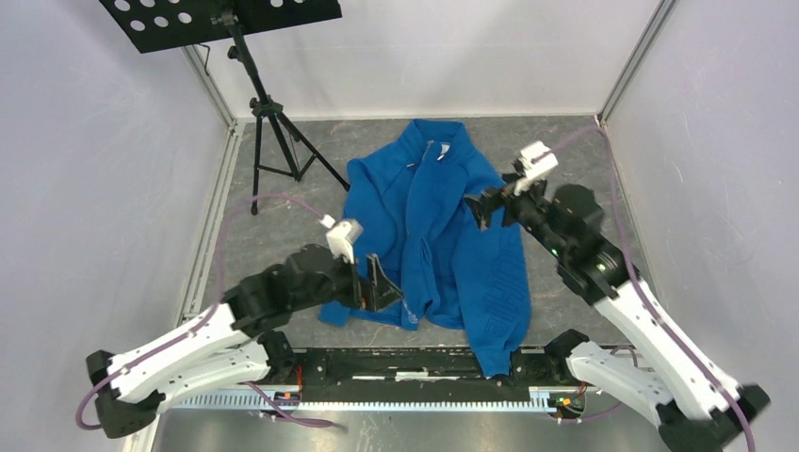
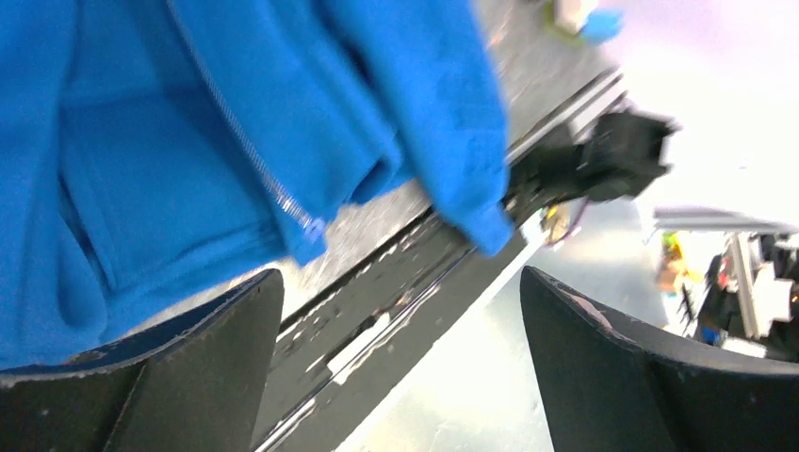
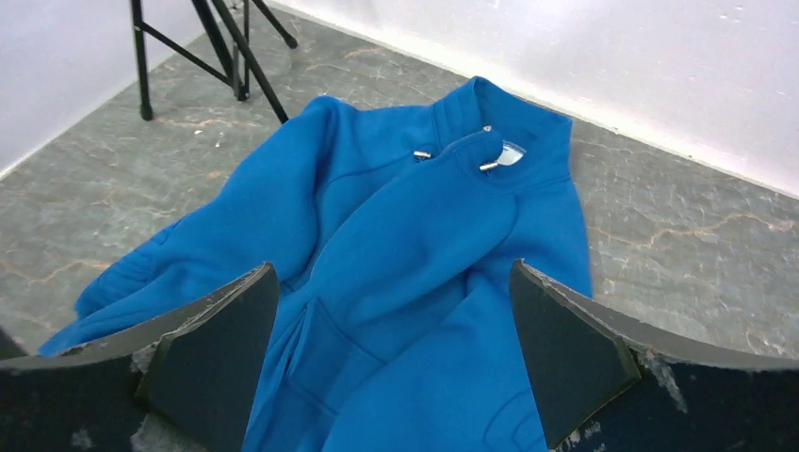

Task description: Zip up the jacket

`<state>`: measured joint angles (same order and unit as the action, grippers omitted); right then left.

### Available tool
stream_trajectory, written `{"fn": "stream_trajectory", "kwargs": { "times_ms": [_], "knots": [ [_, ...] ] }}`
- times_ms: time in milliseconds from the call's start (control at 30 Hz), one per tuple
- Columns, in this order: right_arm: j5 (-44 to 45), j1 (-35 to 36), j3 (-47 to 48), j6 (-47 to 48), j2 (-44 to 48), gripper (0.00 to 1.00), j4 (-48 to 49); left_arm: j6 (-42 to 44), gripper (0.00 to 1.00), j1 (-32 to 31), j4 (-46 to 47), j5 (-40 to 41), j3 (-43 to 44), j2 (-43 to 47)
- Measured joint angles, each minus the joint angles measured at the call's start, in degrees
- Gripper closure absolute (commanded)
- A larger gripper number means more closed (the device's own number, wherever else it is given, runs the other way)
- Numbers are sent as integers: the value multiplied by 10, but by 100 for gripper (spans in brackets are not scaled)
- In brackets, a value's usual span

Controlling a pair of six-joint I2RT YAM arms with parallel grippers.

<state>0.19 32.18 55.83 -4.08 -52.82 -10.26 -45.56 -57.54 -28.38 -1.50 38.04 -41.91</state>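
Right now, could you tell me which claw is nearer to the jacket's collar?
Right. The right claw is open over the upper half of the jacket, just short of the collar; the left claw is open down by the hem, at the opposite end.

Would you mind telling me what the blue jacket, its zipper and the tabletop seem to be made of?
The jacket: soft matte knit, likely fleece or sweatshirt cotton; it drapes in thick, rounded folds. Its zipper: shiny silver teeth, probably metal. The tabletop: grey, veined, stone-look; possibly a printed mat.
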Motion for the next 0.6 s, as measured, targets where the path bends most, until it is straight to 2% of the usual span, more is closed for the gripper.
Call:
{"fn": "stream_trajectory", "kwargs": {
  "times_ms": [67,200,533,600],
  "knots": [
    [-1,0,-24,-9,65,2,-31,15,0,0,-32,20,59,22],
    [20,0,-12,-15,150,2,-80,58,0,1,-72,66,197,32],
    [79,0,72,-10,229,2,-127,176,0,1,-104,147,460,-19],
    [89,0,92,-10,231,2,-129,189,0,1,-101,152,478,-23]
  ]
}}
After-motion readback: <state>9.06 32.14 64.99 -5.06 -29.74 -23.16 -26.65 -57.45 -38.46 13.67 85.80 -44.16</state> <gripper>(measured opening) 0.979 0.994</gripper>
